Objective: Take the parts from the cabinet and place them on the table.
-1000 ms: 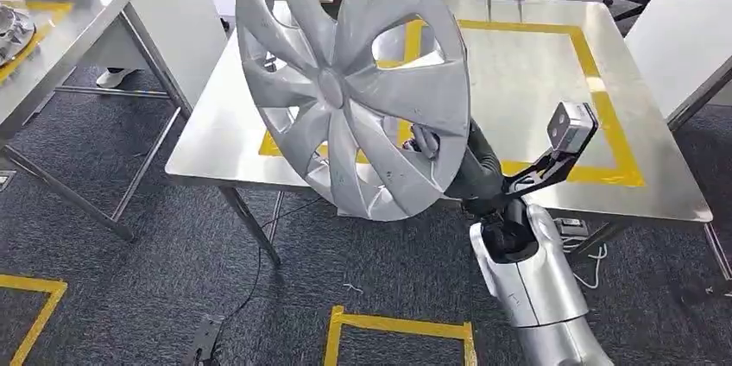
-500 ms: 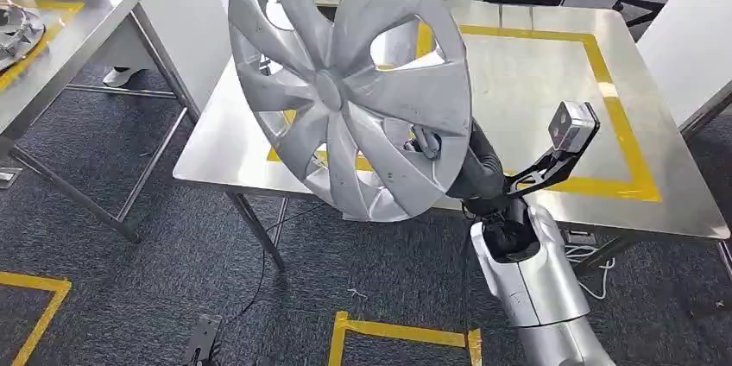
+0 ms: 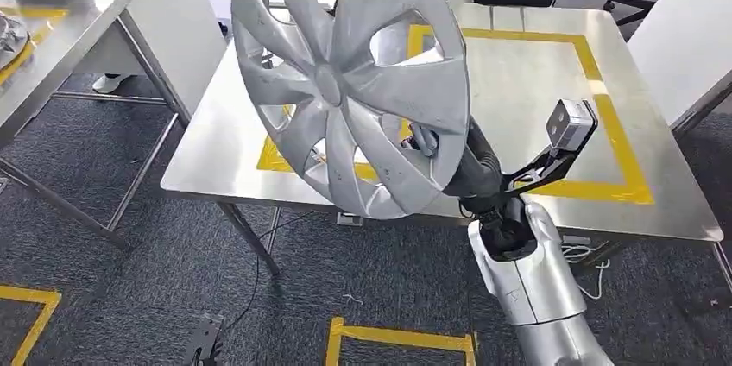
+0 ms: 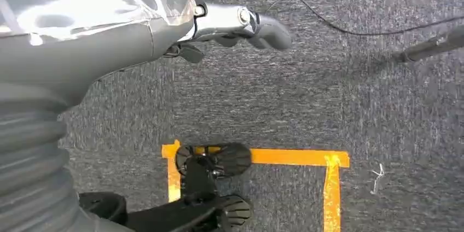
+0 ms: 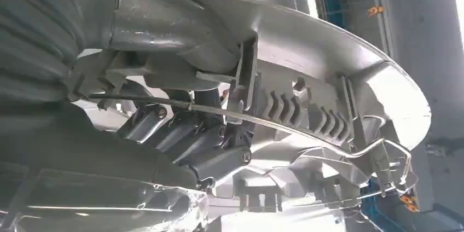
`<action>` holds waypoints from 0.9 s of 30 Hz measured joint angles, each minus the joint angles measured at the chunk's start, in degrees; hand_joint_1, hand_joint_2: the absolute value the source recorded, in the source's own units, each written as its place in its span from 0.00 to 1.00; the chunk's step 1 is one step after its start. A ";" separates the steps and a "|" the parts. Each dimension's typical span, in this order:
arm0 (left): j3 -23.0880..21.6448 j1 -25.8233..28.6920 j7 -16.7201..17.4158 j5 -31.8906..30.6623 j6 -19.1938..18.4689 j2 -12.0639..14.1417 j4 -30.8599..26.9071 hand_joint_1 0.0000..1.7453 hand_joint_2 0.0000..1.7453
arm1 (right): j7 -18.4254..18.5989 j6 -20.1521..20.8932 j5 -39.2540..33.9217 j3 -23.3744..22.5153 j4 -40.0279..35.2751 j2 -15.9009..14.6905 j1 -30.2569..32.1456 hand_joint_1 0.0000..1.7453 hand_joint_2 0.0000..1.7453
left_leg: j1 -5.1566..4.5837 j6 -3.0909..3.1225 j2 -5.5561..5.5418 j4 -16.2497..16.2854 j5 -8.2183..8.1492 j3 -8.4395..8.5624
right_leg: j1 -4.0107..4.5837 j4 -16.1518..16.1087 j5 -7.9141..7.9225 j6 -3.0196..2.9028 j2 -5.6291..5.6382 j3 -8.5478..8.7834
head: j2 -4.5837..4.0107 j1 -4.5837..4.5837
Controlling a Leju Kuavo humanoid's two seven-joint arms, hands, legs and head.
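One silver, multi-spoked plastic hubcap [image 3: 350, 81] is gripped at its lower rim by the right hand [image 3: 423, 141], raised and tilted above the near edge of the steel counter [image 3: 526, 81] with its yellow tape square [image 3: 604, 107]. The left hand [image 4: 241, 24] hangs over grey carpet, fingers curled, holding nothing.

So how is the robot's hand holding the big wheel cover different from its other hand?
The right hand grips the silver wheel cover by its rim and holds it up above the steel table; the left hand holds nothing. The right hand's fingers are clamped against the cover's ribbed back; the left hand's fingers curl over grey carpet and yellow floor tape. Both have grey ribbed wrist covers.
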 joint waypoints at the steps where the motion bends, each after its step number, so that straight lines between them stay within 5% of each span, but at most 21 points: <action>1: 0.02 0.07 -0.02 -0.07 0.00 0.02 0.00 0.00 1.00 | 0.00 0.00 0.02 0.00 0.00 0.00 -0.01 1.00 1.00 | -0.14 0.24 -0.01 -0.01 -0.14 -0.05 | -0.09 -0.13 -0.11 0.41 -0.01 0.04 | 0.00 0.09; 4: 0.02 -0.10 -0.02 -0.31 0.00 -0.09 0.00 0.00 1.00 | 0.00 0.00 0.02 0.00 0.00 -0.11 -0.26 1.00 1.00 | 0.36 1.18 -0.04 -1.69 0.47 1.29 | -0.14 2.66 -1.58 0.73 -0.25 -1.30 | 0.00 0.20; 6: 0.04 -0.17 -0.02 -0.35 -0.07 -0.11 0.00 0.00 1.00 | -0.04 0.00 -0.02 -0.07 0.00 -0.24 -0.35 1.00 1.00 | 0.24 1.60 -0.05 -1.66 0.35 1.30 | -0.14 12.20 -5.12 0.07 -0.25 -6.52 | 0.00 0.26; 8: 0.04 -0.09 -0.02 -0.48 -0.24 -0.13 0.00 0.00 1.00 | -0.09 0.00 0.00 -0.07 0.00 -0.42 0.17 1.00 1.00 | 0.14 1.75 -0.10 -1.58 0.16 1.36 | -0.17 18.71 -6.38 0.43 -0.27 -10.58 | 0.00 0.24; 10: 0.04 -0.10 -0.02 -0.72 -0.35 -0.22 0.00 0.00 1.00 | -0.07 0.00 0.04 -0.07 0.00 -0.61 0.54 1.00 1.00 | 0.19 1.61 -0.31 -1.46 -0.20 1.68 | -0.34 14.06 -3.36 1.72 -0.30 -9.05 | 0.00 0.26; 12: 0.04 -0.12 -0.02 -0.83 -0.39 -0.28 0.00 0.00 1.00 | -0.09 0.00 0.02 -0.11 0.00 -0.70 0.51 1.00 1.00 | 0.22 1.10 -0.45 -0.98 -0.86 2.13 | -0.48 2.83 1.18 2.59 -0.55 -3.81 | 0.00 0.28; 13: 0.04 -0.17 -0.02 -0.83 -0.39 -0.28 0.00 0.00 1.00 | -0.11 0.00 0.00 -0.11 0.00 -0.70 0.45 1.00 1.00 | -0.26 0.70 -0.48 -0.47 -1.33 1.93 | -0.27 0.08 1.73 2.12 -0.72 -2.38 | 0.00 0.31; 14: 0.04 -0.15 -0.02 -0.83 -0.39 -0.31 0.00 0.00 1.00 | -0.15 0.00 0.00 -0.11 0.00 -0.68 0.50 1.00 1.00 | -0.27 0.44 -0.48 -0.25 -1.69 1.88 | -0.25 0.16 1.84 1.22 -0.64 -2.26 | 0.00 0.13; 16: 0.04 -0.12 -0.02 -0.83 -0.39 -0.33 0.00 0.00 1.00 | -0.15 0.00 0.02 -0.11 0.00 -0.68 0.52 1.00 1.00 | 0.02 -0.07 -0.32 -0.30 -1.82 1.96 | 0.26 0.28 1.62 0.43 -0.58 -2.29 | 0.00 0.22; 19: 0.07 -0.19 -0.02 -0.85 -0.39 -0.20 0.00 0.00 1.00 | -0.18 0.00 0.00 -0.13 -0.02 -0.63 0.51 1.00 1.00 | 0.31 -1.16 -0.13 2.64 -3.80 0.81 | -0.47 -0.05 1.40 -0.65 -0.48 -1.42 | 0.00 -0.05; 22: 0.04 -0.08 0.00 -0.85 -0.39 -0.18 0.00 0.00 1.00 | -0.18 0.00 0.00 -0.11 -0.02 -0.50 0.55 1.00 1.00 | 0.86 -1.98 -0.09 15.95 -9.09 -6.38 | -0.33 -0.02 1.01 -1.13 -0.44 -1.04 | 0.00 -0.09; 23: 0.04 -0.06 -0.02 -0.85 -0.39 -0.17 0.00 0.00 1.00 | -0.20 0.00 0.02 -0.09 -0.02 -0.50 0.60 1.00 1.00 | 0.89 -2.09 -0.07 18.27 -9.12 -8.16 | -0.31 -0.02 0.90 -1.24 -0.38 -0.93 | 0.00 -0.09; 25: 0.07 -0.08 0.00 -0.85 -0.39 -0.15 0.00 0.00 1.00 | -0.17 -0.02 0.02 -0.09 -0.02 -0.48 0.62 1.00 1.00 | 0.92 -1.96 0.05 14.23 -5.08 -7.26 | -0.33 -0.02 0.47 -1.06 -0.18 -0.41 | 0.00 -0.09; 27: 0.07 -0.08 0.00 -0.85 -0.39 -0.09 0.00 0.00 1.00 | -0.20 -0.02 0.00 -0.11 -0.02 -0.35 0.57 1.00 1.00 | 0.83 -1.21 0.06 3.19 1.03 -2.19 | -0.24 -0.05 -0.07 -0.76 -0.05 0.59 | 0.00 -0.09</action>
